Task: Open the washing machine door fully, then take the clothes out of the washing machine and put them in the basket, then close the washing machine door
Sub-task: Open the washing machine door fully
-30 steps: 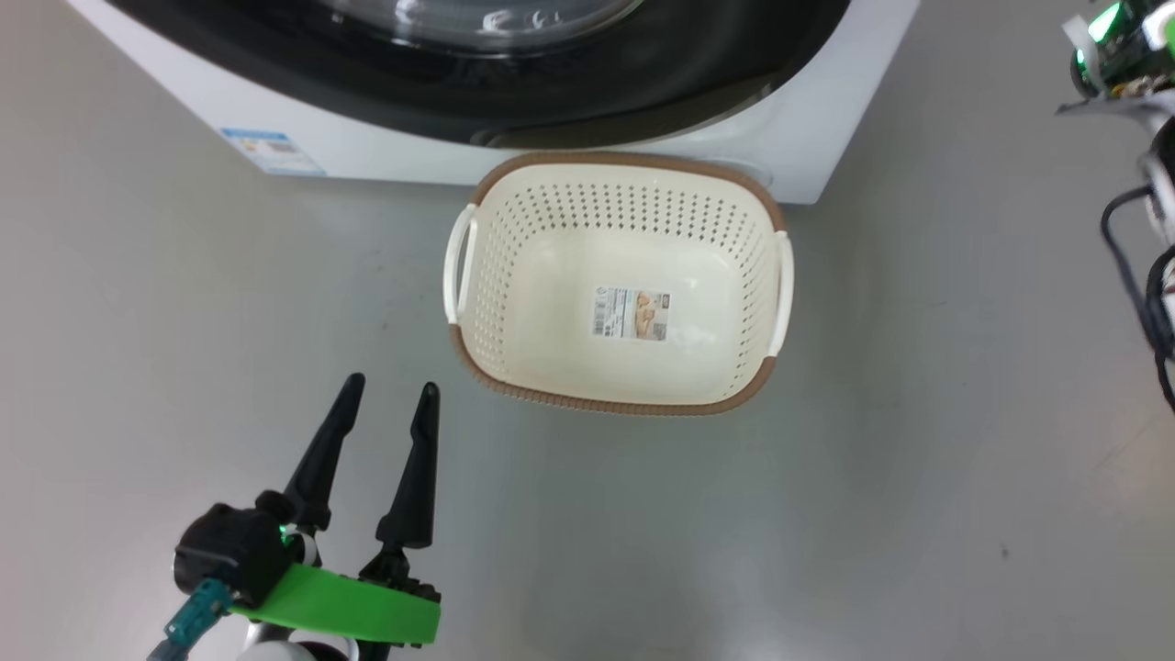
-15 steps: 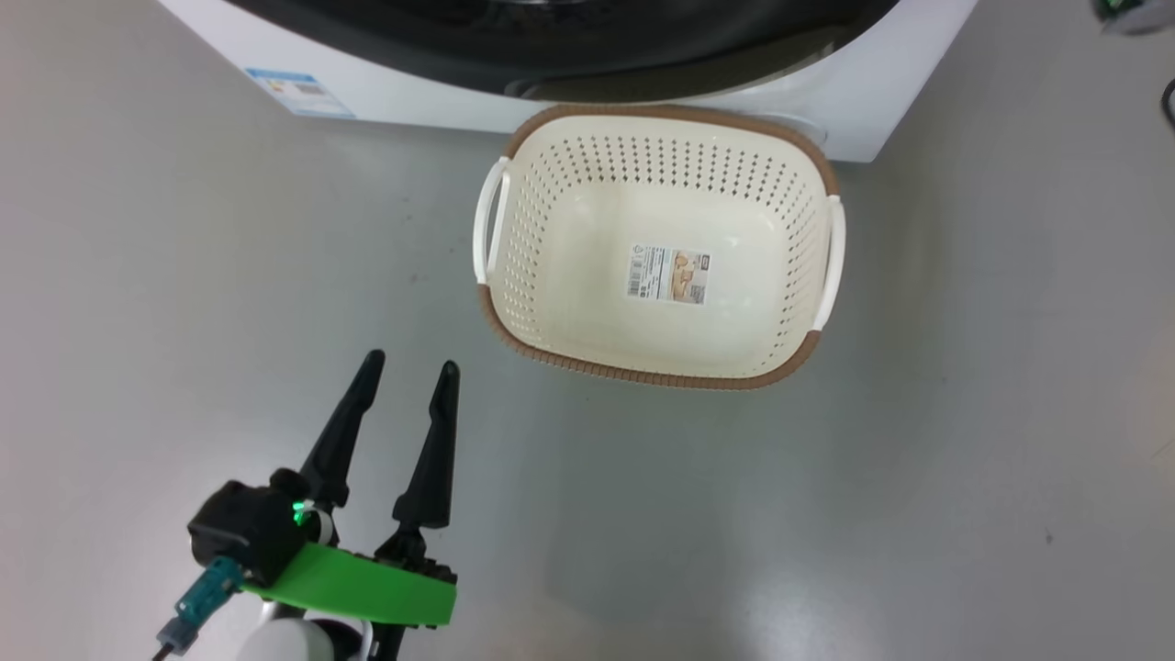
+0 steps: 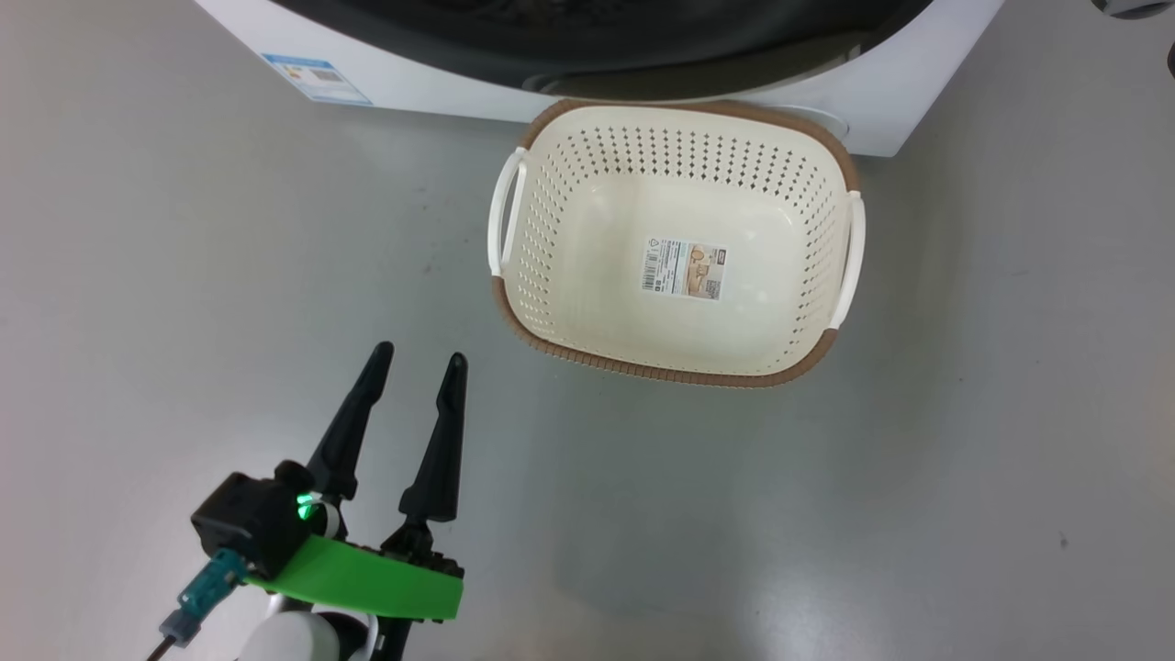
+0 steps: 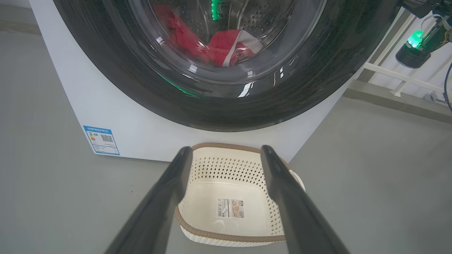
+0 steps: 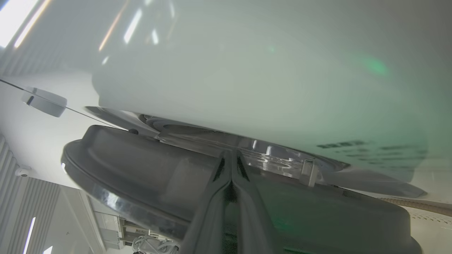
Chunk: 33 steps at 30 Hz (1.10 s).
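The washing machine (image 3: 441, 87) stands at the top of the head view, its black-rimmed door (image 4: 229, 109) facing me. Red and white clothes (image 4: 226, 46) lie in the drum behind the glass. The cream basket (image 3: 551, 257) sits on the floor against the washer's front, with just a label sticker inside. My left gripper (image 3: 419, 356) hangs open over bare floor, near-left of the basket. In the right wrist view my right gripper (image 5: 231, 155) is shut, fingertips together at the door's edge (image 5: 141, 169), where a narrow gap to the white washer front shows.
Grey floor (image 3: 184, 275) spreads all around the basket. A blue label sticker (image 3: 317, 78) marks the washer's lower left corner. My right arm's wrist with a green light (image 4: 413, 46) is at the washer's right side, in front of a white rail and wall.
The head camera has swung, so the washer and basket slid up and right in the view, and the right arm's green light left the top corner. My left gripper stays open.
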### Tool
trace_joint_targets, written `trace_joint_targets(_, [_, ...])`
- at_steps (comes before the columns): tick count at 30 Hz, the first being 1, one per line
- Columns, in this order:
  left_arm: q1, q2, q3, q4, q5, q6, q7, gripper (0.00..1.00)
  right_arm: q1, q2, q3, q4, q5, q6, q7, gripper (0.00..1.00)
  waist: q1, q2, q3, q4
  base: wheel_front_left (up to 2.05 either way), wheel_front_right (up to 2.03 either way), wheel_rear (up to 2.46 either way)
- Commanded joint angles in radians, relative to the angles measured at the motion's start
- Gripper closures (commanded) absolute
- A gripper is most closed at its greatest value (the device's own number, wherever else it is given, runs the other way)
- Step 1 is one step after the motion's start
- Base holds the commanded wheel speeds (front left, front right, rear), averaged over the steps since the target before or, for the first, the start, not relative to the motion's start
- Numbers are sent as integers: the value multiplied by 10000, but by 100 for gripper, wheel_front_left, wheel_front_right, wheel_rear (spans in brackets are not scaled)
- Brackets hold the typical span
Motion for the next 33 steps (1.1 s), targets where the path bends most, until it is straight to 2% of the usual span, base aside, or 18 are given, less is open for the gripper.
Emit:
trace_joint_targets(1, [-31, 156, 328, -189, -24, -55, -118, 0, -2, 237, 86, -267, 9, 12, 160, 100, 0, 0, -47, -19, 0, 0, 0])
trace_joint_targets(14, [140, 156, 213, -195, 44, -55, -118, 0, 1209, 621, 498, -906, -340, 12, 698, 100, 0, 0, -575, -211, 0, 0, 0])
trace_joint_targets(33, [631, 156, 377, -189, 235, -56, -118, 0, 3494, 1192, 565, -2205, -359, 12, 1436, 100, 0, 0, -1520, -372, 0, 0, 0])
